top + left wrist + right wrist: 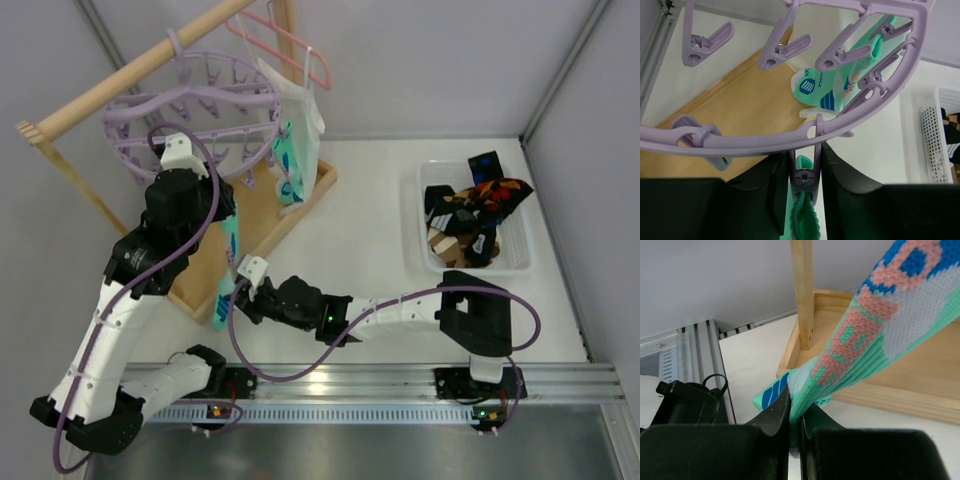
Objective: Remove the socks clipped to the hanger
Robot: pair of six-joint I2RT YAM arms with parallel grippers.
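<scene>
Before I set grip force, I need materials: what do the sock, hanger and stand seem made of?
Sock: soft knit yarn, matte, visible stitch rows. Hanger: moulded plastic, smooth, slightly glossy lavender. Stand: likely unpainted wood, pale with grain.

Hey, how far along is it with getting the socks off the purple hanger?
Done: no sock is off the hanger yet. In hand: the right gripper pinches a mint-green sock while the left gripper squeezes its clip on the lavender hanger. Left: freeing that sock, plus at least one other mint sock clipped further round the ring.
</scene>
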